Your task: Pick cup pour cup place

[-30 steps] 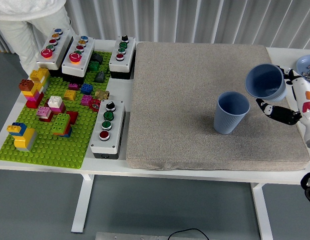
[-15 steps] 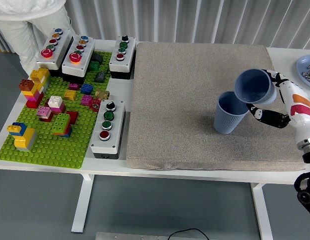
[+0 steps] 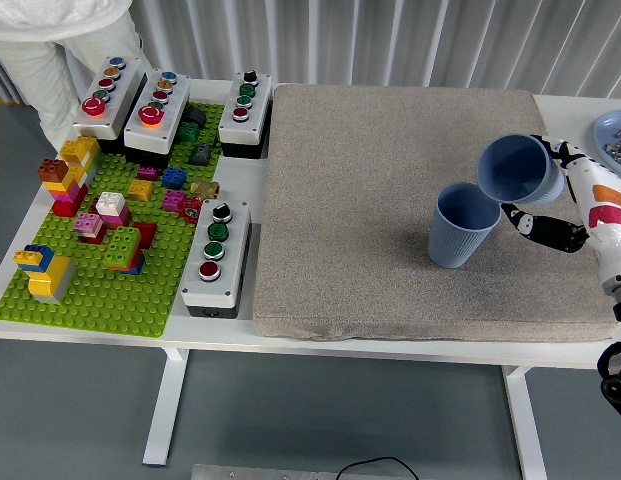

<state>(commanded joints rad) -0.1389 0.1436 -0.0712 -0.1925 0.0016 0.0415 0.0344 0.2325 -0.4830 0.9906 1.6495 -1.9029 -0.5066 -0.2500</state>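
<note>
A blue cup (image 3: 461, 226) stands upright on the grey mat (image 3: 390, 190), right of its middle. My right hand (image 3: 550, 195) is shut on a second blue cup (image 3: 519, 171), which it holds tipped over to the left. That cup's open mouth faces left and still up, just above and right of the standing cup's rim. I cannot see anything coming out of it. My left arm is out of sight.
Left of the mat lie a green baseplate (image 3: 90, 290) with several toy-brick stacks and several button boxes (image 3: 214, 256). A blue plate (image 3: 615, 135) with small parts sits at the far right edge. A person in white stands at the far left corner.
The held cup moved left toward the standing cup and tipped further over, then drew back slightly to the right in the last half second.
</note>
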